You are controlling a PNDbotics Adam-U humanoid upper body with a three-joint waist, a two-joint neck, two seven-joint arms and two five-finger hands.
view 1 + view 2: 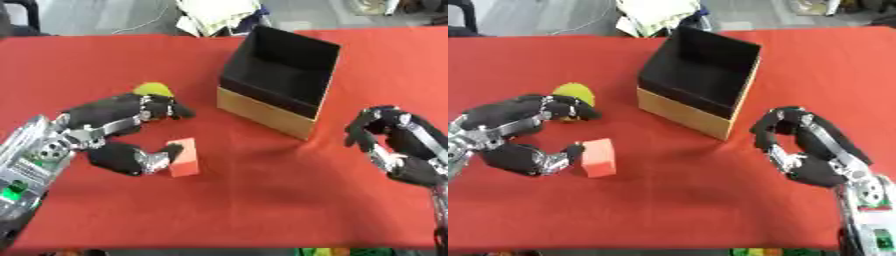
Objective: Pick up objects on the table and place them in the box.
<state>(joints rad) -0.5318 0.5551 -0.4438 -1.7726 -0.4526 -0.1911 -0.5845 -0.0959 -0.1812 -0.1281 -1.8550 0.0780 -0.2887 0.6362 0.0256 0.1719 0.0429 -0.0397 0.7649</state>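
Left eye view: a red table [262, 210] fills the scene. On it stands one box [278, 80], black inside with tan outer walls, open at the top and holding nothing that can be seen. Two loose objects lie to its left. One is an orange-red block [185, 158], standing apart from the box. The other is a yellow-green rounded object [154, 89], further back, partly hidden behind the fingers. The left hand [122, 130] comes in from the lower left. Its thumb hovers above the block, not touching it, and its fingers arch above, reaching toward the yellow-green object; the block is not enclosed, so the hand is spread rather than gripping. The right hand [394, 142] sits at the right edge, near the box's front corner, fingers curled inward and holding nothing.

Right eye view: the same one box [697, 75], one block [598, 157] and one yellow-green object [573, 93]. The left hand [522, 137] hovers above the block's level, thumb tip not touching it. The right hand [807, 147] hangs curled and empty, just right of the box.
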